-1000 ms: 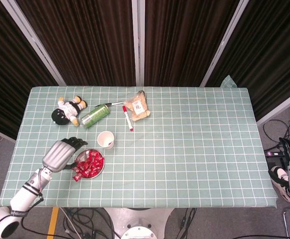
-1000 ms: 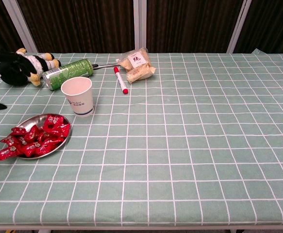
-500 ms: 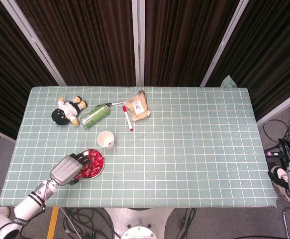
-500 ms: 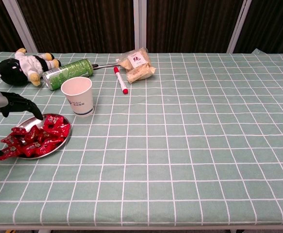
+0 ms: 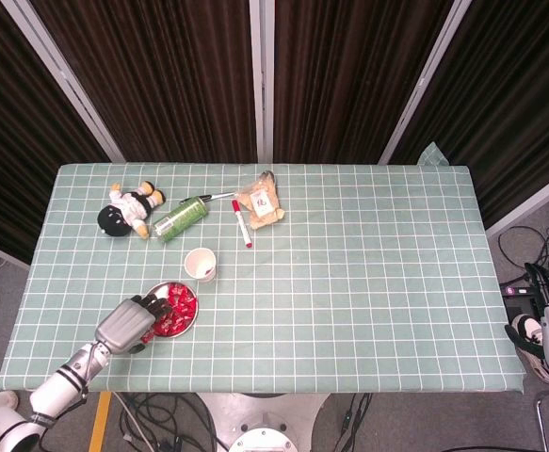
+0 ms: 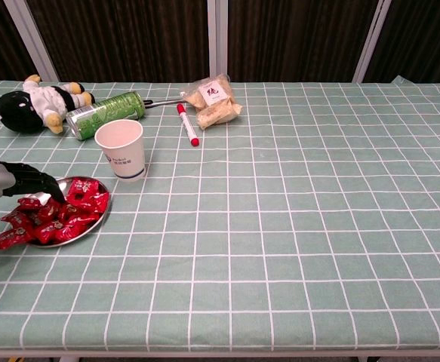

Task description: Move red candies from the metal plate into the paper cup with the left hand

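Heaped as shiny red candies [image 6: 57,213] on the plate [image 6: 101,219], beneath spread fingertips [image 6: 50,193] of the left hand [image 5: 123,323], holding nothing discernible.

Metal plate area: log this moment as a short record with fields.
plate: metal plate near the table's front left, piled with red candies
cup: paper cup upright, just behind the plate, apart from it
left hand: left hand over the plate's left side, fingers reaching onto the candies; whether it grips one cannot be told
right hand: only partly in view, at the head view's edge
task state: something red, likely a candy, visible inside the cup
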### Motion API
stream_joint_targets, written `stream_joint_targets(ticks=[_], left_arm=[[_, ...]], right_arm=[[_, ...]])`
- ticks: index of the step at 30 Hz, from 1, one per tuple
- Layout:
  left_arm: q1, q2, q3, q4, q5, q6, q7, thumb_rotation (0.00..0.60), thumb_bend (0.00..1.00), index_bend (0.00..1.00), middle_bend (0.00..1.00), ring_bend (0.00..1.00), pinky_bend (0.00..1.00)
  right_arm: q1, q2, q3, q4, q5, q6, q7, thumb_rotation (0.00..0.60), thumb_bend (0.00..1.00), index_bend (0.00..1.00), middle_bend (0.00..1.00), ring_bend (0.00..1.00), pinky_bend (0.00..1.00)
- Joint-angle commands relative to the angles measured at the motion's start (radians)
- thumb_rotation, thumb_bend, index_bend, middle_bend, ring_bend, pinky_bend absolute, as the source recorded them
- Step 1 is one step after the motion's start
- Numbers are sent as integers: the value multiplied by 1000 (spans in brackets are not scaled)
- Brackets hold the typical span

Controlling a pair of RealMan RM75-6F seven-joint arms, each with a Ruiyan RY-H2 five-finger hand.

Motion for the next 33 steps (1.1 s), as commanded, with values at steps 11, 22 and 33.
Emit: stream_joint_targets(ticks=[11,22,33], left_arm=[[-26,-14,-26,36,-15,-45,-26,600,161,299,292,220,392],[-53,-29,-47,55,-15,-67,-75,600,188,319,306,221,419],[-71,-53,-55,74,-21,-89,-120,600,211,391,372,280,489]], right_arm=[[-3,4,-1,-10,5,1,-11,600,99,0,99,68,176],[-6,1,-4,-10,6,2,-12,600,99,0,99,68,176],[-11,3,-4,-6,15,0,-7,600,99,0,100,68,177]])
